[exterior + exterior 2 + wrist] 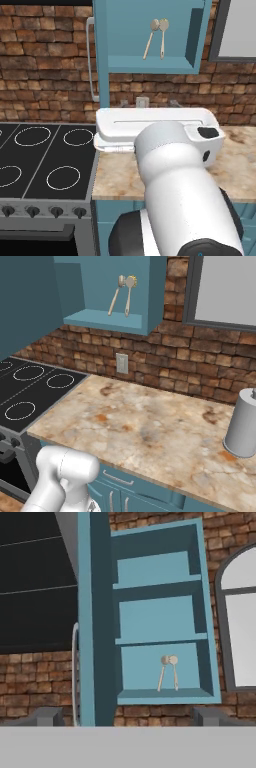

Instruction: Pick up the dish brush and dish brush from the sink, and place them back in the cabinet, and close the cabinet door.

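Hand view: brushes (168,672) in cabinet (160,619), beyond claw (127,716).

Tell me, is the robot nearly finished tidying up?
Nearly. Both dish brushes already stand in the cabinet, leaning against its back wall. The pincer is open, holding nothing. Left: the cabinet door is open and needs shutting.

Two dish brushes (121,296) leaning upright in open cabinet (145,311)

Kitchen, stovetop (45,162), marble counter (150,431), brick wall (165,371)
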